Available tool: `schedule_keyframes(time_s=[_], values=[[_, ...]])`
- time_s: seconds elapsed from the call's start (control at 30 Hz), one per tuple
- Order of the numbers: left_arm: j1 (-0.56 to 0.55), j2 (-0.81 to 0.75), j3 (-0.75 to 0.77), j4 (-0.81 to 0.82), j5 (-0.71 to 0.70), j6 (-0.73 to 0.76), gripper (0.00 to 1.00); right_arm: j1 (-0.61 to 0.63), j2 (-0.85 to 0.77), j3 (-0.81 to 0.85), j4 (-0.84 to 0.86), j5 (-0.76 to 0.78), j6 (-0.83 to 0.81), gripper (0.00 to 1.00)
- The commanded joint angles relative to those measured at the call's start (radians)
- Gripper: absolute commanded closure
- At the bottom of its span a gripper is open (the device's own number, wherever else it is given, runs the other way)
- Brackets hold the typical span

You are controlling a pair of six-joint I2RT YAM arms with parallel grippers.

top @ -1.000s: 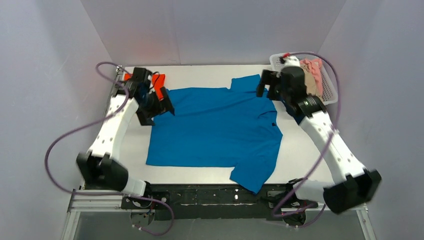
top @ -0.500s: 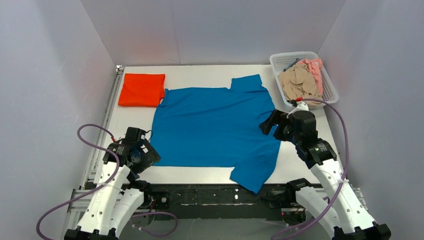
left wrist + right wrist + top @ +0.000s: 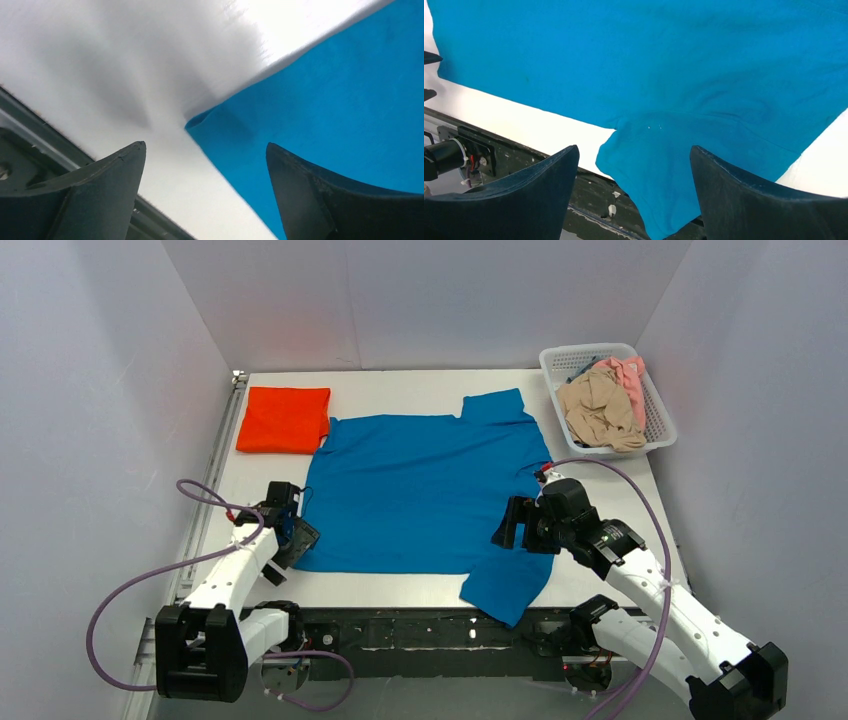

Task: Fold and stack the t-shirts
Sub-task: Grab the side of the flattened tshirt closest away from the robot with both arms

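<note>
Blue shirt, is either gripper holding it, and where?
Neither. The left gripper and right gripper both hang open over the blue shirt.

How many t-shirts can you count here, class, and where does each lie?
4. The blue t-shirt lies spread centrally; the orange-red t-shirt sits folded at the far left corner; the beige t-shirt and pink t-shirt are crumpled in the basket. More may hide beneath them.

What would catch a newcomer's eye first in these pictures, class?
The bright blue t-shirt lies spread flat in the middle of the table, one sleeve hanging over the near edge. A folded orange-red t-shirt sits at the far left corner, and a white basket at the far right holds crumpled beige cloth and pink cloth.
</note>
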Motion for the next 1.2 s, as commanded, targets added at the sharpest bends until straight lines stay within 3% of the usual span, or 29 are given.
schedule_keyframes(time_s=[0.0,0.37,0.6,0.73,1.0,1.17], values=[[0.028,0.045,-0.043,0.002,-0.042,-0.064,0.16,0.014,-0.017,-0.011,-0.001,0.031,0.031,0.11],[0.034,0.177,-0.101,0.091,0.015,-0.117,0.39,0.016,0.009,0.015,-0.055,0.099,0.029,0.11],[0.034,0.268,-0.08,0.138,0.087,-0.113,0.76,0.047,0.05,0.069,-0.145,0.108,0.017,0.15],[0.034,0.265,-0.084,0.114,0.093,-0.128,1.0,0.185,0.122,0.137,-0.256,0.177,0.048,0.18],[0.034,0.215,-0.074,0.045,0.088,-0.108,1.0,0.514,0.281,0.167,-0.471,0.193,0.279,0.26],[0.034,0.208,-0.063,0.036,0.098,-0.1,1.0,0.576,0.325,0.086,-0.393,0.137,0.349,0.3]])
